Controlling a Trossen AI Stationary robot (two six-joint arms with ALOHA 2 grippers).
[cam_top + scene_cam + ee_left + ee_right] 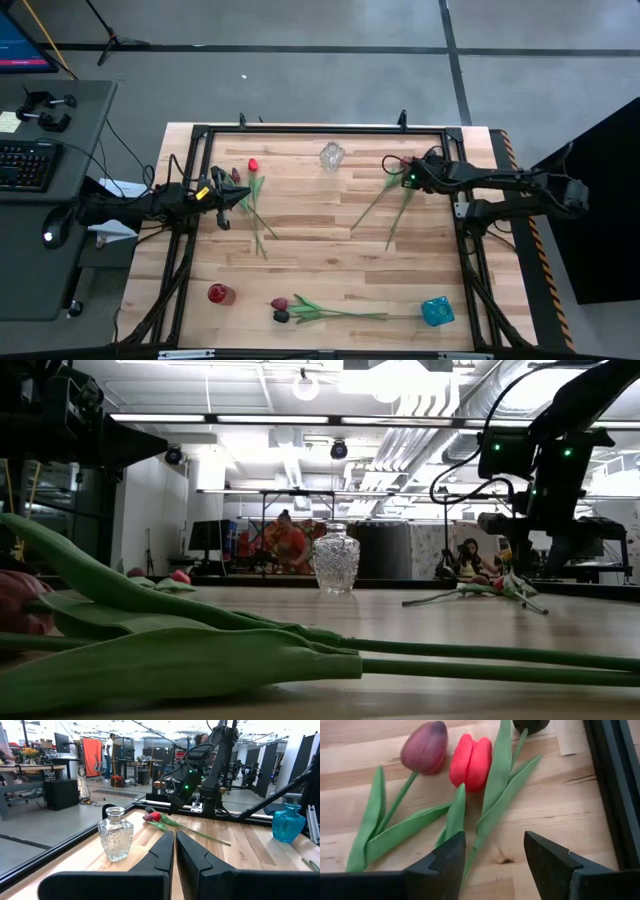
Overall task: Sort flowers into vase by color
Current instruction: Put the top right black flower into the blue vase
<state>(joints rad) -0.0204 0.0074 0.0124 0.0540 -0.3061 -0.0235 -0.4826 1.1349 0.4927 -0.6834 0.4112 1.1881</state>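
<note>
The right gripper (492,857), fingers standing wide and empty, is hovering over the red tulip (470,761) lying on the surface at the far right, a black tulip's stem running lengthwise between them.

Clear vase (332,156) between two tulip clusters (254,200) (392,195)

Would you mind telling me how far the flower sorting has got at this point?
Nothing looks sorted: the clear vase, red vase and blue vase show no stems. The right gripper is open over a red tulip and maroon tulip. Every flower remains on the table.
</note>
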